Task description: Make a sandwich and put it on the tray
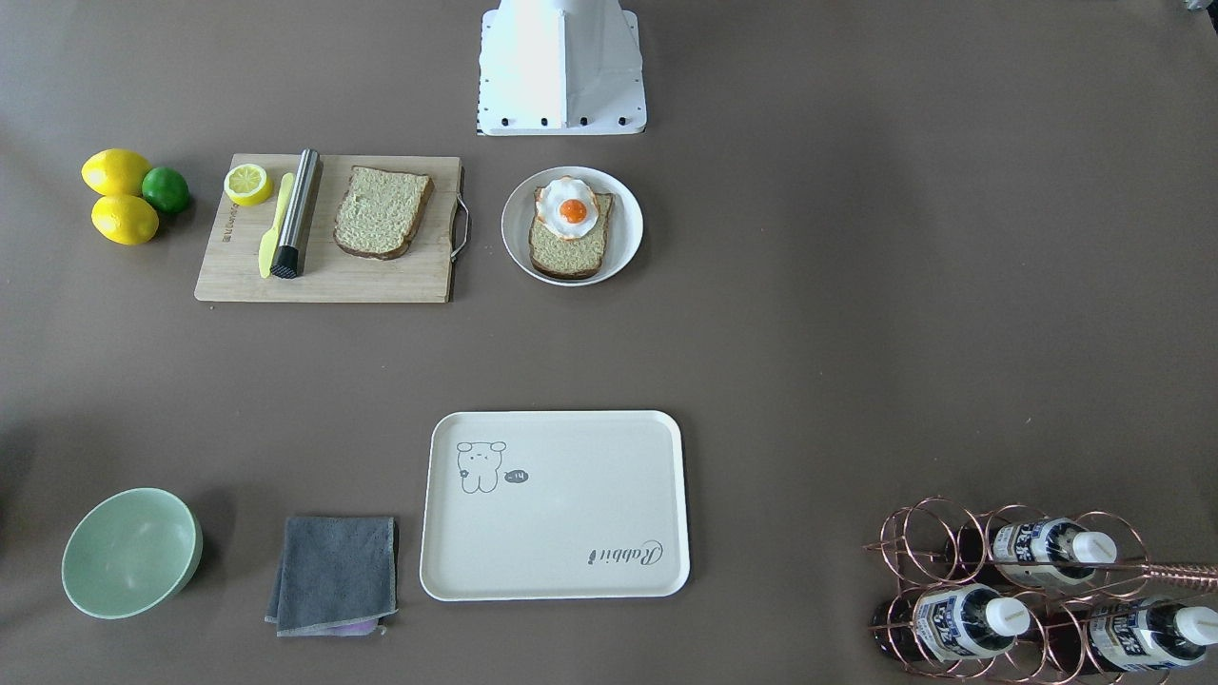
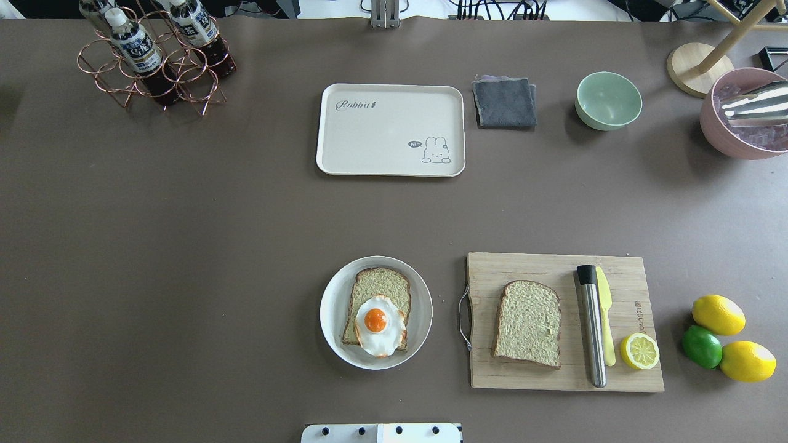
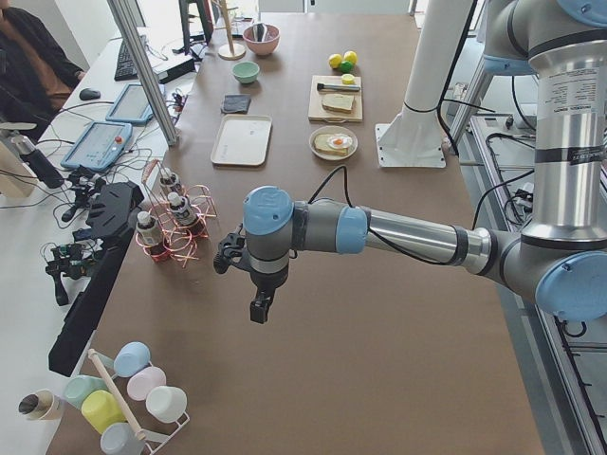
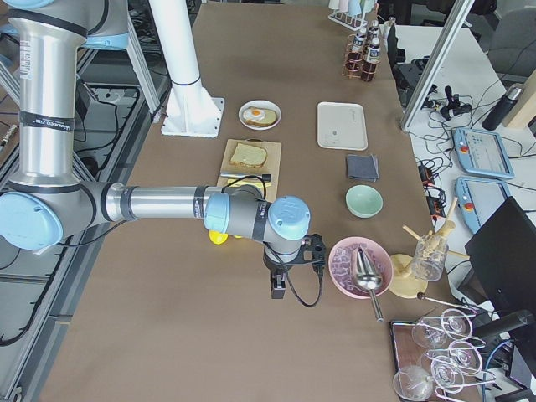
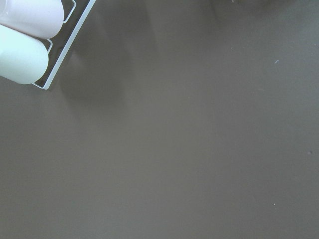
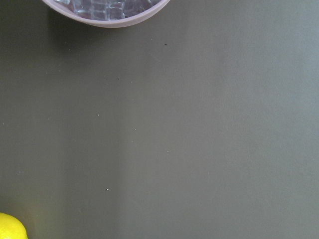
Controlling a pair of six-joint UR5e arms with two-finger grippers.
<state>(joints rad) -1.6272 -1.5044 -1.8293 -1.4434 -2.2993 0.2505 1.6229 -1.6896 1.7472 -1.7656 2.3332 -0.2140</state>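
Overhead exterior: the bare bread slice (image 2: 528, 324) on the cutting board (image 2: 622, 375), likely light and soft, invites a crust-edge pinch; whether the left hand (image 3: 258, 308) and right hand (image 4: 277, 289) are spread, I cannot tell

cream tray (image 2: 388, 132) w/ poss. bunny print, green-tan bread (image 2: 529, 323), grey cloth (image 2: 505, 103)

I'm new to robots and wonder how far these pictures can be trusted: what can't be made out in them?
Left end effector: seen only small in the left side view; open or shut cannot be told.
Right end effector: likewise, in the right side view.
Pink bowl: cut off by the overhead view's right edge.
Bread on the plate: partly covered by the egg.
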